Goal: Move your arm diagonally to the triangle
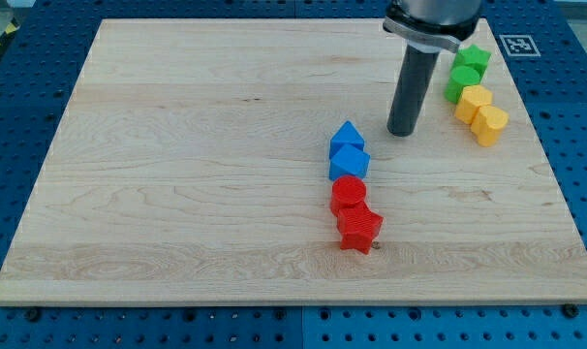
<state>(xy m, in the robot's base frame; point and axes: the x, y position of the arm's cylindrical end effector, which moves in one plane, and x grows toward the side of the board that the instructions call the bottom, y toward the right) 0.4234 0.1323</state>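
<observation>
My tip [403, 132] rests on the board, up and to the right of the blue triangle [346, 135], a short gap apart from it. Just below the triangle sits a blue cube [350, 161], touching it. Below that lie a red cylinder [349, 193] and a red star [359, 230], in one column running down the view. The rod rises from the tip toward the view's top edge.
At the view's upper right stand a green star [472, 59], a green block [458, 85], a yellow block [473, 102] and a yellow hexagonal block [490, 124], close to the wooden board's right edge [550, 165].
</observation>
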